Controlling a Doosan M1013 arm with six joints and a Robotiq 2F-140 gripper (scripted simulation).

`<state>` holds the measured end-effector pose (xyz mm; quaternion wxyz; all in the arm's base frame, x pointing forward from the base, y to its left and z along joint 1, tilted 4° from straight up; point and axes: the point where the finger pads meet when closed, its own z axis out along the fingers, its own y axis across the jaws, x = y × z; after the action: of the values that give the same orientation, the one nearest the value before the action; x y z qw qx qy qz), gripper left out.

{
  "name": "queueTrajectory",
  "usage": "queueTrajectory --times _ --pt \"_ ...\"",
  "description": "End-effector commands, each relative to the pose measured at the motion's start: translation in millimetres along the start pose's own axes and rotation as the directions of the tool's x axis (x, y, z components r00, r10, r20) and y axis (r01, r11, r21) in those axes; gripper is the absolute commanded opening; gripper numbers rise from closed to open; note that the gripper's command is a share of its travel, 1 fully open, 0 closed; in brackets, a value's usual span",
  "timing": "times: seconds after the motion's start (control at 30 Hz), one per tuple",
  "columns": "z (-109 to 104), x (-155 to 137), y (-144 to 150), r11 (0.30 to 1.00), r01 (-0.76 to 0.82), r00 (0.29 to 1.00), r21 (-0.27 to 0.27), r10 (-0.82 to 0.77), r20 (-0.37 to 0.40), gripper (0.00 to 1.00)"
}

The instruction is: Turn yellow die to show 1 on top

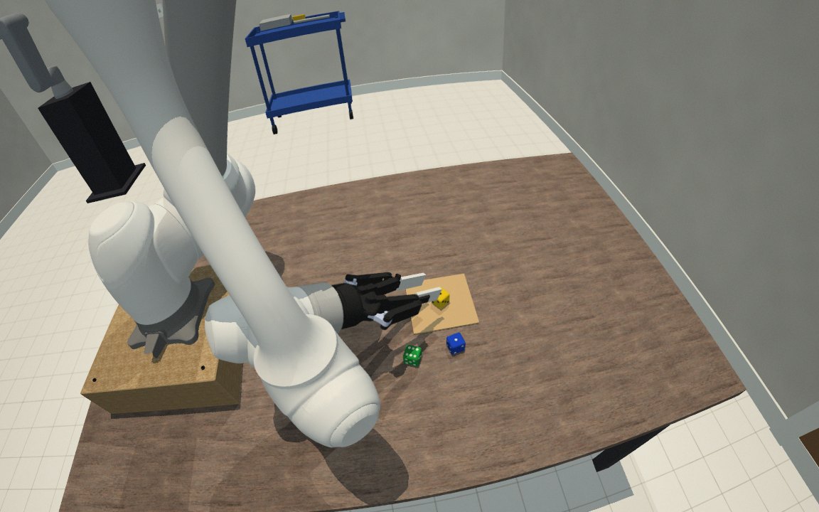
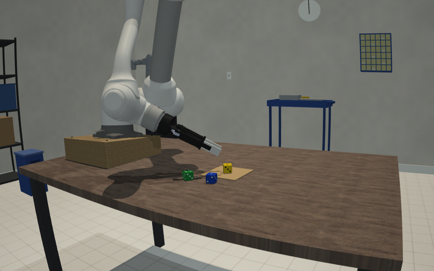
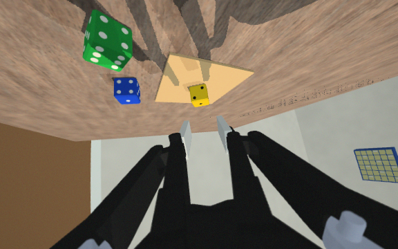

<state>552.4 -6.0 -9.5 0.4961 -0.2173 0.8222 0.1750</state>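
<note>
The yellow die (image 1: 442,297) lies flat on the tan mat (image 1: 446,305), well inside its edges; it also shows in the exterior view (image 2: 227,168) and the wrist view (image 3: 199,95). In the wrist view its face away from the mat seems to show one pip and a side face two. My gripper (image 1: 428,285) (image 2: 216,149) hangs tilted in the air above and behind the die, clear of it. Its fingers stand partly apart with nothing between them. The mat (image 2: 226,173) lies flat on the table.
A green die (image 1: 411,355) (image 3: 107,41) and a blue die (image 1: 455,343) (image 3: 127,90) lie on the wood just off the mat's near edge, apart from each other. My arm's base block (image 1: 158,356) stands at the table's left end. A blue cart (image 1: 303,60) stands far off.
</note>
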Motion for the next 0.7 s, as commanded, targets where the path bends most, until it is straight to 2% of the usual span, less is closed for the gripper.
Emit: queueTrajectory --times 0.0,0.4,0.53,0.6,0.67 --pt "-7.1 -13.3 -0.1 1.0 -0.001 1.0 -0.001 0.001 -0.001 0.28" --pt "-9.4 -19.3 -0.1 1.0 -0.001 1.0 -0.001 0.001 -0.013 0.28" --pt "-7.2 -23.5 -1.6 1.0 0.001 0.997 0.009 0.0 -0.082 0.28" --pt "-5.9 -28.2 -3.0 1.0 0.002 0.99 0.018 0.001 -0.14 0.28" --pt "-1.9 -30.0 0.8 1.0 -0.003 0.978 0.0 0.003 -0.21 0.28"
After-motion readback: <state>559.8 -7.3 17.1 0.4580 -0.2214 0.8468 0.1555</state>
